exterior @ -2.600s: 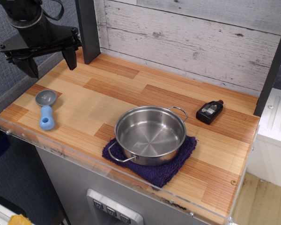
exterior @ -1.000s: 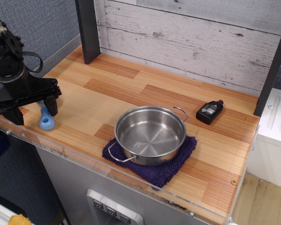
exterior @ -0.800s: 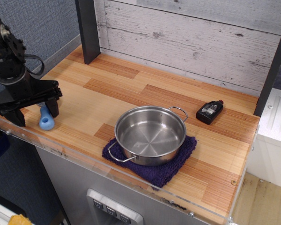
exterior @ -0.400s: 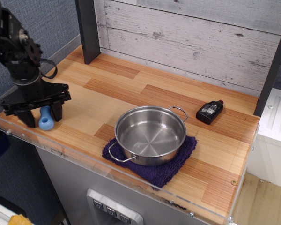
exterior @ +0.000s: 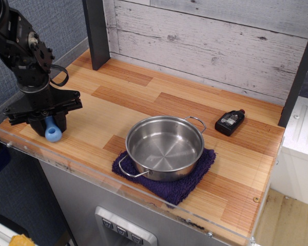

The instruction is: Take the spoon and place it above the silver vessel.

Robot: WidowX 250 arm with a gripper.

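The spoon [exterior: 53, 134] lies near the front left corner of the wooden counter. Only the rounded end of its light-blue handle shows; the grey bowl is hidden under my gripper. My gripper [exterior: 50, 129] stands straight over it, its two dark fingers pressed against either side of the handle, shut on it. The spoon looks to be resting on the wood still. The silver vessel [exterior: 164, 148], a wide shallow steel pot with two loop handles, sits empty at the front middle, well to the right of the gripper.
A purple cloth [exterior: 180, 188] lies under the pot. A small black bottle [exterior: 229, 122] lies on its side at the right. A dark post [exterior: 96, 32] stands at the back left. A clear acrylic lip [exterior: 92, 171] runs along the counter's front edge.
My gripper came down from the back left to the spoon, straddled its handle with open fingers, then drew them in against it. The spoon has barely shifted.
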